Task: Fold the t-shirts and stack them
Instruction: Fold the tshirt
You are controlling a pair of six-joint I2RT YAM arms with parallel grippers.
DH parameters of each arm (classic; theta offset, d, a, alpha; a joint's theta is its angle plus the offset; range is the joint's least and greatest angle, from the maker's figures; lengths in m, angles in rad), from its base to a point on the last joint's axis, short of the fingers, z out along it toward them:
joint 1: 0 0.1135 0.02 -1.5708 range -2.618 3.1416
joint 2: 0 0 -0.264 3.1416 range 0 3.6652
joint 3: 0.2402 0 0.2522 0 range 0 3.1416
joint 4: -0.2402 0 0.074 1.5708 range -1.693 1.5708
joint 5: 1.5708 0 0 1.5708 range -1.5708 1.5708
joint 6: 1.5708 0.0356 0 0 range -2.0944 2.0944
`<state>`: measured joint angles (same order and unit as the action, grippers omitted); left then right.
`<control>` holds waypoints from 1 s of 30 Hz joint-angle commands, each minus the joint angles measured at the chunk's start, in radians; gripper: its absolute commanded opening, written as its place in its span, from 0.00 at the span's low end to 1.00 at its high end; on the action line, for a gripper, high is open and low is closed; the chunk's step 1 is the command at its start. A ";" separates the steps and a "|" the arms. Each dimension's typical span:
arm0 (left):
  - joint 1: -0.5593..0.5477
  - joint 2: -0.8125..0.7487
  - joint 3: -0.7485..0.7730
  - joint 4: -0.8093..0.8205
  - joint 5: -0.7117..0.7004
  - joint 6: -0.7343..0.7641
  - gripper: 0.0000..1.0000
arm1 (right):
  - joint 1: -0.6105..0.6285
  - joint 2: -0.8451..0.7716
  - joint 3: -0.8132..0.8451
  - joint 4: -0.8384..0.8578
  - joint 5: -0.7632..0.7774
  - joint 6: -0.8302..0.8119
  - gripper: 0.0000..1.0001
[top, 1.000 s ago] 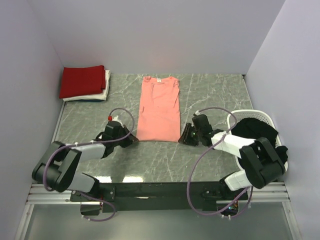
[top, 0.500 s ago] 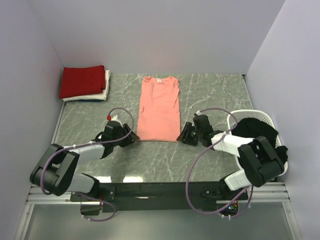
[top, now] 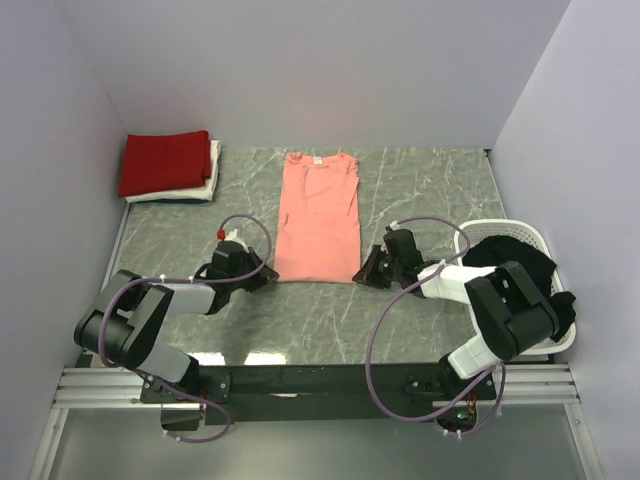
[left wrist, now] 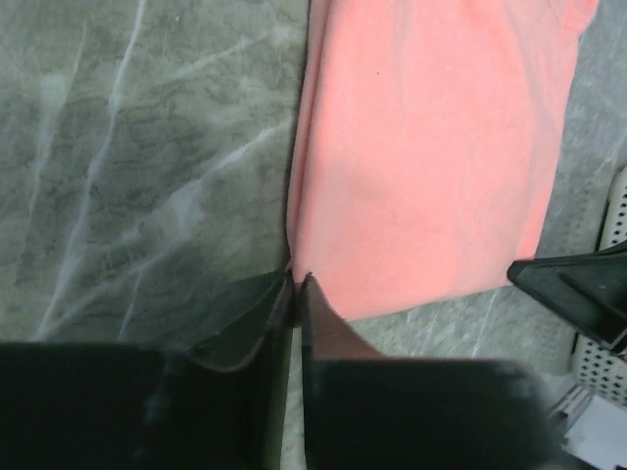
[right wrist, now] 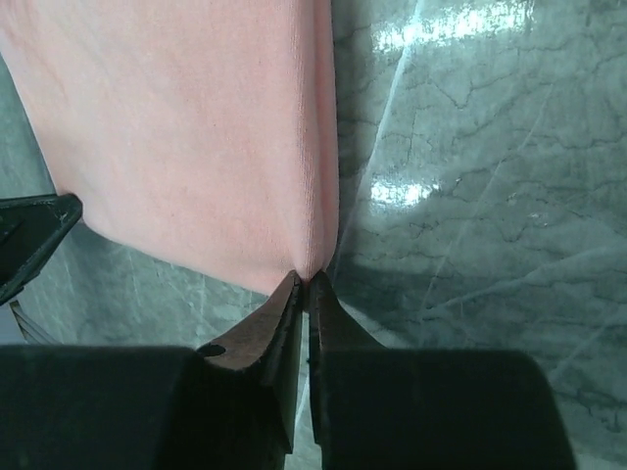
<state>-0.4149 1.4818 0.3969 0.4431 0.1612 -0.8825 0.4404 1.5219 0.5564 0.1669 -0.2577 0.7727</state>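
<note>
Near edge: left claw (left wrist: 294,281) low on the counter (top: 430,190), jaws pressed together, pinching the near-left hem corner of the salmon-pink shirt (top: 318,215). Right claw (right wrist: 304,281) mirrors it, clenched on the near-right hem corner; cloth edge runs straight into the tips. Both arms lie nearly flat, reaching inward from either side. The shirt lies mid-counter as a long narrow strip, sleeves folded in, collar at the far end, hem toward the arms. To the right, just beside the right arm, a white slatted basket (top: 512,225) holds a black shirt (top: 515,262), bunched and partly draped over the rim. Far-left corner, against the side wall: a folded deep red shirt (top: 165,162) on top of a folded white shirt (top: 211,176), well apart from the pink one.
</note>
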 commanded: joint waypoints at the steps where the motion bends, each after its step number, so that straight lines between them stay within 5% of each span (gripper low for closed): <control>1: -0.016 -0.001 -0.039 -0.064 0.014 0.005 0.01 | 0.003 -0.026 -0.006 -0.013 0.006 -0.001 0.07; 3: -0.027 -0.070 -0.058 -0.090 0.003 0.002 0.01 | 0.001 -0.075 -0.029 -0.021 0.012 -0.004 0.00; 10: -0.064 -0.388 -0.156 -0.260 -0.031 -0.044 0.01 | 0.003 -0.297 -0.156 -0.072 -0.002 0.002 0.00; 20: -0.192 -1.021 -0.211 -0.656 -0.101 -0.150 0.01 | 0.081 -0.836 -0.322 -0.312 0.037 0.063 0.00; 25: -0.229 -1.146 -0.204 -0.713 -0.104 -0.184 0.01 | 0.135 -0.980 -0.313 -0.449 0.066 0.085 0.00; 30: -0.231 -1.079 -0.101 -0.711 -0.156 -0.142 0.01 | 0.136 -0.945 -0.204 -0.487 0.121 0.053 0.00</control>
<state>-0.6479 0.3607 0.2005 -0.2440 0.0830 -1.0420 0.5739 0.5518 0.2596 -0.2615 -0.2214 0.8478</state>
